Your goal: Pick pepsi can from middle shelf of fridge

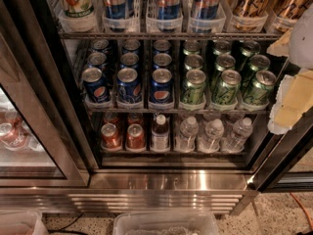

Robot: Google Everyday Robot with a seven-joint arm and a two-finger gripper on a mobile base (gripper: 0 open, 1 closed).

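While my gripper point(292, 99) hangs at the right edge of the frame, level with the middle shelf point(176, 110) and in front of the right door frame of the fridge point(171, 181), it is open. Dark-blue cans fill three lanes in the left half of that shelf, upright in clear trays. The front pepsi can point(160, 85) of the lane nearest centre stands just beside the green cans point(226, 86), which take the right half and lie between it and my gripper. Tall slim cans point(168, 1) line the rack above. Small red cans point(111, 136) and water bottles point(211, 133) sit on the one below.
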